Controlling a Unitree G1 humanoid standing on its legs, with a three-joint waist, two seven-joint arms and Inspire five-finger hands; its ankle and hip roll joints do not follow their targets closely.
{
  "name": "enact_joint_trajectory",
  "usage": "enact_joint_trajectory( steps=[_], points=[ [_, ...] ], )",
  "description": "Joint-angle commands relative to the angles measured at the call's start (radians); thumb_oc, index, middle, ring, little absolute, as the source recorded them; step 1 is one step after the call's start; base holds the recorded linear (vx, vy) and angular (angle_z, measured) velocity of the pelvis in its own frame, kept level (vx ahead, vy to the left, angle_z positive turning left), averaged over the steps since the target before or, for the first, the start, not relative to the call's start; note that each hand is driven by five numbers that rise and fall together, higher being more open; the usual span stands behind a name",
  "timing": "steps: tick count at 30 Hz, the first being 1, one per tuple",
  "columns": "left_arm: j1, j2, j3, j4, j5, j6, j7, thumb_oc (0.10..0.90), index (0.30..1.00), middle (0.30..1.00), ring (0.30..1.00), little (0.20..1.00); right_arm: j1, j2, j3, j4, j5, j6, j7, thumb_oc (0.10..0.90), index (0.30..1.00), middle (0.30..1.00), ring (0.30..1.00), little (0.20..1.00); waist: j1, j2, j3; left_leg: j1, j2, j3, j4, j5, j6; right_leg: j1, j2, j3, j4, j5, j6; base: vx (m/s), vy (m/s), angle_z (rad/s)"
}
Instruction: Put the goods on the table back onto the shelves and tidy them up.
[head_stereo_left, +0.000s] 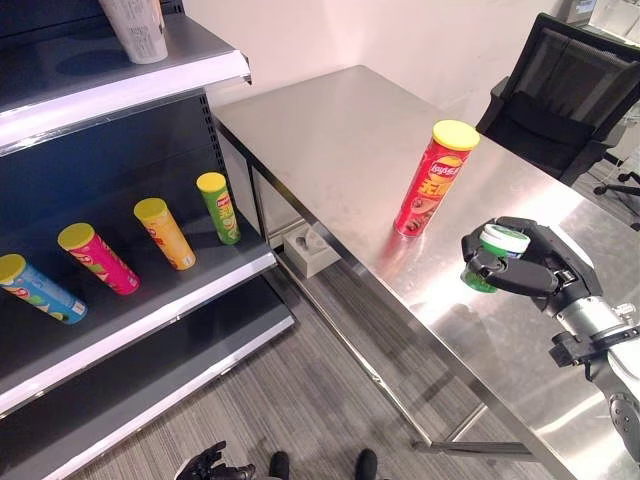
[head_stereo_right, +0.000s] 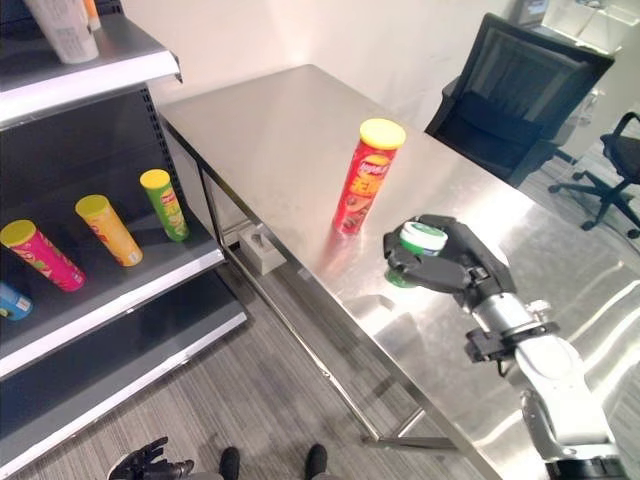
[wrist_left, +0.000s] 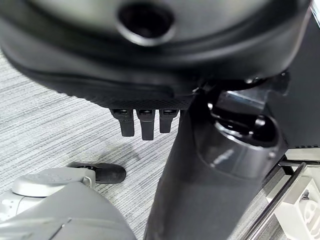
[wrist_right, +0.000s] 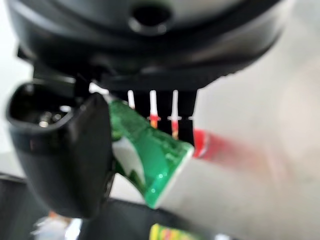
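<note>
Green plastic, white-lidded and short, the small round can (head_stereo_left: 492, 258) sits in our right hand (head_stereo_left: 530, 268), just beside the tall red cylindrical crisp tube with the yellow lid (head_stereo_left: 432, 178), which stands upright on the brushed steel worktop (head_stereo_left: 340, 140).

The main risk, as we judge it, is that red tube: it is tall, narrow and close to the can, so any sideways swing of the arm as we lift could clip it and send it rolling toward the worktop's near edge. A second risk is the can slipping, since its smooth wall is held high near the lid, and the right wrist view shows it tilted in the grip. Carrying it across the open gap to the dark metal shelf unit (head_stereo_left: 150, 300) would punish a loose hold.

Our right hand is curled round the can, thumb (wrist_right: 65, 155) on one side and fingers on the other, pinching it firmly rather than resting flat.

Our left hand (head_stereo_left: 205, 464) hangs low over the grey floor, well apart from the red tube; its fingers (wrist_left: 142, 125) look loosely bent and hold nothing.
</note>
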Motion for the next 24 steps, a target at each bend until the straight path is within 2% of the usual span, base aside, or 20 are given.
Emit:
enact_joint_trajectory(
  steps=[1, 3, 4, 6, 7, 8, 9, 10, 11, 14, 15, 16, 17, 21, 23, 24],
  points=[
    [-0.03, 0.055, -0.04, 0.02, 0.017, -0.032, -0.005, 0.8, 0.9, 0.9, 0.9, 0.9, -0.22, -0.009, 0.005, -0.079, 0.045, -0.139, -0.021, 0.4, 0.3, 0.3, 0.3, 0.3, 0.045, -0.021, -0.075, -0.012, 0.076, 0.023, 0.006, -0.05, -0.07, 0.05, -0.037, 0.004, 0.007, -0.097, 0.061, -0.04, -0.148, 0.02],
    [-0.028, 0.054, -0.041, 0.012, 0.012, -0.032, -0.002, 0.8, 0.9, 0.9, 0.9, 0.9, -0.257, -0.003, 0.028, -0.088, 0.029, -0.15, -0.035, 0.4, 0.3, 0.3, 0.3, 0.3, 0.047, -0.019, -0.075, -0.016, 0.081, 0.017, 0.006, -0.046, -0.074, 0.05, -0.028, 0.005, 0.007, -0.101, 0.056, -0.04, -0.112, 0.02],
    [-0.036, 0.051, -0.058, -0.005, -0.007, -0.034, 0.013, 0.8, 0.9, 0.9, 0.9, 0.9, -0.352, 0.002, 0.097, -0.083, -0.017, -0.17, -0.076, 0.4, 0.3, 0.3, 0.3, 0.3, 0.066, -0.016, -0.07, -0.028, 0.092, -0.001, 0.006, -0.03, -0.079, 0.049, -0.012, 0.012, 0.007, -0.111, 0.046, -0.07, -0.115, 0.12],
    [-0.039, 0.05, -0.064, -0.023, -0.031, -0.035, 0.025, 0.8, 0.9, 0.9, 0.9, 0.9, -0.416, 0.018, 0.127, -0.079, -0.035, -0.183, -0.106, 0.4, 0.3, 0.3, 0.3, 0.3, 0.083, -0.013, -0.056, -0.048, 0.098, -0.029, 0.006, -0.011, -0.086, 0.049, 0.001, 0.009, 0.007, -0.121, 0.036, -0.08, -0.117, 0.21],
    [-0.039, 0.05, -0.062, -0.023, -0.031, -0.035, 0.026, 0.8, 0.9, 0.9, 0.9, 0.9, -0.419, 0.018, 0.129, -0.077, -0.036, -0.183, -0.107, 0.4, 0.3, 0.3, 0.3, 0.3, 0.079, -0.013, -0.055, -0.049, 0.098, -0.032, 0.006, -0.01, -0.086, 0.05, 0.001, 0.006, 0.007, -0.121, 0.035, -0.22, -0.108, 0.54],
    [-0.056, 0.043, -0.08, -0.06, -0.075, -0.035, 0.047, 0.8, 0.9, 0.9, 0.9, 0.9, -0.461, 0.015, 0.129, -0.051, -0.1, -0.216, -0.185, 0.4, 0.3, 0.3, 0.3, 0.3, 0.103, -0.022, -0.001, -0.171, 0.103, 0.0, 0.135, 0.008, -0.104, 0.06, -0.014, -0.069, 0.007, -0.132, 0.023, -0.25, -0.057, 0.88],
    [-0.062, 0.037, -0.081, -0.06, -0.081, -0.033, 0.051, 0.8, 0.9, 0.9, 0.9, 0.9, -0.469, 0.016, 0.128, -0.049, -0.126, -0.223, -0.208, 0.4, 0.3, 0.3, 0.3, 0.3, 0.1, -0.023, 0.005, -0.191, 0.134, 0.076, 0.157, 0.016, -0.102, 0.062, -0.023, -0.11, 0.007, -0.132, 0.023, -0.27, -0.027, 1.65],
    [-0.059, 0.029, -0.082, -0.061, -0.088, -0.031, 0.05, 0.8, 0.9, 0.9, 0.9, 0.9, -0.481, 0.027, 0.135, -0.046, -0.137, -0.226, -0.226, 0.4, 0.3, 0.3, 0.3, 0.3, 0.103, -0.021, 0.007, -0.191, 0.166, 0.124, 0.17, 0.02, -0.104, 0.068, -0.028, -0.132, 0.007, -0.133, 0.025, -0.07, 0.066, 2.04],
    [-0.056, 0.024, -0.079, -0.053, -0.083, -0.028, 0.049, 0.8, 0.9, 0.9, 0.9, 0.9, -0.488, 0.038, 0.141, -0.047, -0.152, -0.223, -0.236, 0.4, 0.3, 0.3, 0.3, 0.3, 0.106, -0.02, 0.002, -0.19, 0.183, 0.138, 0.172, 0.027, -0.105, 0.069, -0.033, -0.146, 0.007, -0.129, 0.028, 0.01, 0.099, 2.09],
    [-0.049, 0.024, -0.077, -0.018, -0.054, -0.029, 0.053, 0.8, 0.9, 0.9, 0.9, 0.9, -0.525, 0.05, 0.162, -0.066, -0.183, -0.213, -0.243, 0.4, 0.3, 0.3, 0.3, 0.3, 0.107, -0.013, -0.007, -0.153, 0.221, 0.125, 0.164, 0.02, -0.126, 0.088, -0.067, -0.188, 0.007, -0.11, 0.048, 0.04, 0.213, 0.72],
    [-0.042, 0.018, -0.094, -0.002, -0.039, -0.023, 0.047, 0.8, 0.9, 0.9, 0.9, 0.9, -0.552, 0.064, 0.177, -0.082, -0.175, -0.21, -0.241, 0.4, 0.3, 0.3, 0.3, 0.3, 0.107, 0.007, -0.031, -0.122, 0.205, 0.109, 0.107, 0.013, -0.123, 0.086, -0.088, -0.198, 0.007, -0.098, 0.06, 0.03, 0.271, 0.41],
    [-0.042, 0.018, -0.094, -0.002, -0.039, -0.023, 0.047, 0.8, 0.9, 0.9, 0.9, 0.9, -0.552, 0.064, 0.177, -0.082, -0.175, -0.21, -0.241, 0.4, 0.3, 0.3, 0.3, 0.3, 0.107, 0.007, -0.032, -0.123, 0.204, 0.109, 0.106, 0.014, -0.123, 0.085, -0.089, -0.199, 0.007, -0.098, 0.06, 0.09, 0.564, 0.32],
    [-0.044, 0.023, -0.125, 0.017, 0.003, -0.021, 0.043, 0.8, 0.9, 0.9, 0.9, 0.9, -0.607, 0.106, 0.21, -0.075, -0.171, -0.211, -0.26, 0.4, 0.3, 0.3, 0.3, 0.3, 0.118, 0.023, -0.065, -0.091, 0.145, 0.1, 0.038, -0.004, -0.113, 0.077, -0.15, -0.22, 0.009, -0.063, 0.085, 0.08, 0.534, 0.31],
    [-0.052, 0.037, -0.14, 0.024, 0.029, -0.023, 0.046, 0.8, 0.9, 0.9, 0.9, 0.9, -0.681, 0.179, 0.253, -0.044, -0.18, -0.218, -0.296, 0.4, 0.3, 0.3, 0.3, 0.3, 0.133, 0.022, -0.082, -0.073, 0.049, 0.095, 0.02, -0.039, -0.064, 0.066, -0.242, -0.222, 0.048, -0.028, 0.109, 0.07, 0.407, 0.29],
    [-0.053, 0.041, -0.137, 0.028, 0.032, -0.021, 0.049, 0.8, 0.9, 0.9, 0.9, 0.9, -0.694, 0.21, 0.262, -0.047, -0.184, -0.216, -0.301, 0.4, 0.3, 0.3, 0.3, 0.3, 0.138, 0.021, -0.077, -0.062, 0.03, 0.096, 0.018, -0.052, -0.052, 0.055, -0.264, -0.213, 0.084, -0.026, 0.112, 0.03, 0.216, 0.17],
    [-0.058, 0.046, -0.132, 0.034, 0.036, -0.019, 0.056, 0.8, 0.9, 0.9, 0.9, 0.9, -0.721, 0.245, 0.282, -0.059, -0.197, -0.215, -0.309, 0.4, 0.3, 0.3, 0.3, 0.3, 0.14, 0.025, -0.07, -0.053, 0.015, 0.104, 0.009, -0.051, -0.036, 0.028, -0.286, -0.199, 0.134, -0.003, 0.113, 0.0, 0.181, 0.22]
  ],
)
